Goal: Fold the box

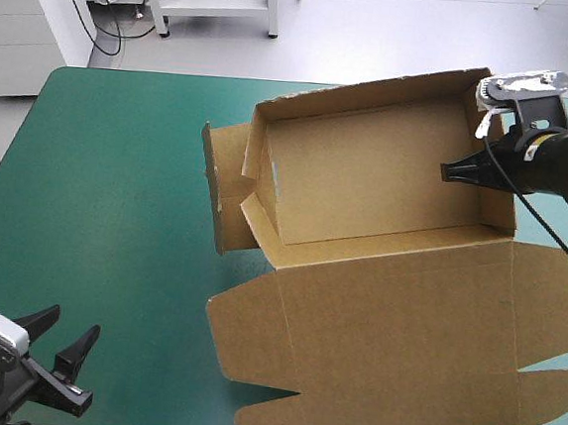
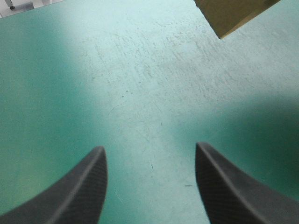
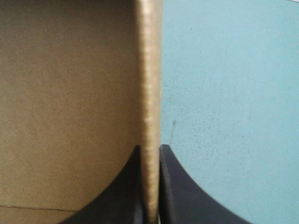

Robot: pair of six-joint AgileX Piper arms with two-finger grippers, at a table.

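Note:
The brown box [image 1: 375, 191] sits right of the table's centre as an open tray with its walls raised. Its lid [image 1: 391, 351] lies flat toward the near edge. A side flap [image 1: 222, 182] sticks out on the left end. My right gripper [image 1: 464, 172] is at the box's right wall, shut on it. In the right wrist view the wall's edge [image 3: 149, 116] runs straight up between the two black fingers [image 3: 175, 186]. My left gripper [image 1: 62, 337] hovers open over the near left corner, far from the box. A box corner [image 2: 231, 16] shows well ahead of the left gripper [image 2: 150, 156].
Bare teal-green cover [image 1: 95, 206] stretches across the left half of the table. The lid's tabs [image 1: 547, 395] reach close to the table's near and right edges.

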